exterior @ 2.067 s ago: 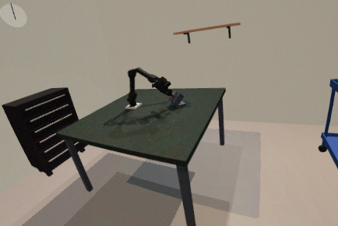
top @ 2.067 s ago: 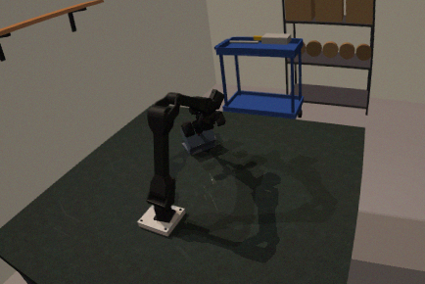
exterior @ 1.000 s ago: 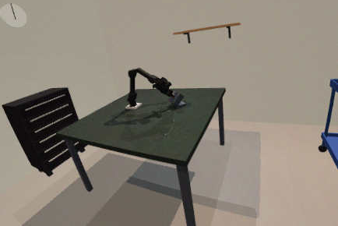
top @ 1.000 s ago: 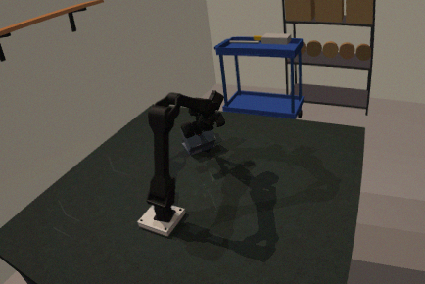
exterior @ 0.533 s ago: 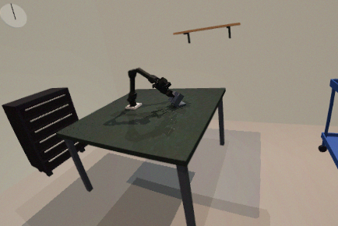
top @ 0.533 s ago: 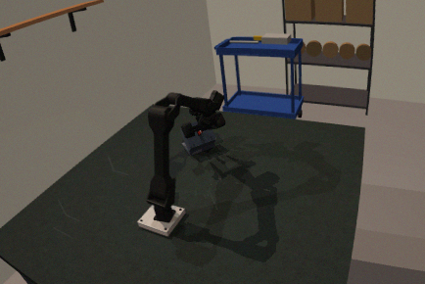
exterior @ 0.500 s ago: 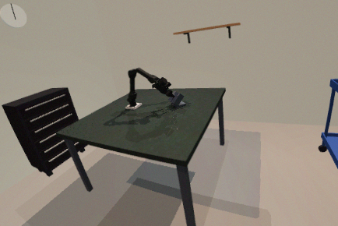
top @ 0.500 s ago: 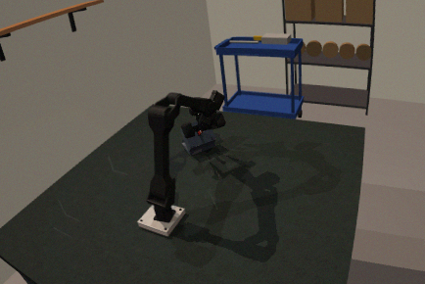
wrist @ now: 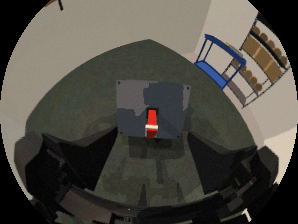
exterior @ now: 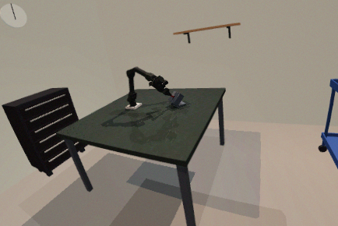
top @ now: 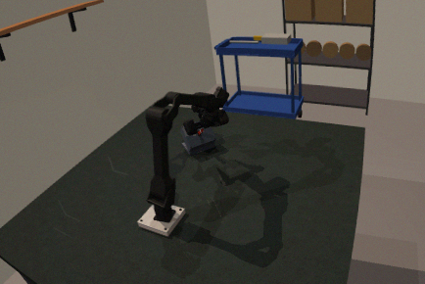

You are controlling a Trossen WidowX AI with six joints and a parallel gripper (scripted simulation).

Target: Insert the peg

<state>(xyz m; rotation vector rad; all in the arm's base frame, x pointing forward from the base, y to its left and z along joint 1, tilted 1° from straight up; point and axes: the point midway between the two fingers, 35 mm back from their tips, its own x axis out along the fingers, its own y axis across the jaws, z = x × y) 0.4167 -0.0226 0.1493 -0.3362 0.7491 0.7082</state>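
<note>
The red peg (wrist: 152, 123) is sitting in the hole of the sloped grey panel (wrist: 133, 99), its top end sticking out of the face. The gripper (wrist: 152, 183) is hanging just in front of it with its fingers spread wide apart, holding nothing. The panel is resting on the dark green tabletop (top: 294, 200), near the arm's base (top: 162, 219).

Red peg (wrist: 152, 124) sits in hole of grey sloped panel (wrist: 133, 106), end protruding.

red peg (wrist: 152, 124), grey panel (wrist: 174, 106), dark green table (top: 294, 170)
</note>
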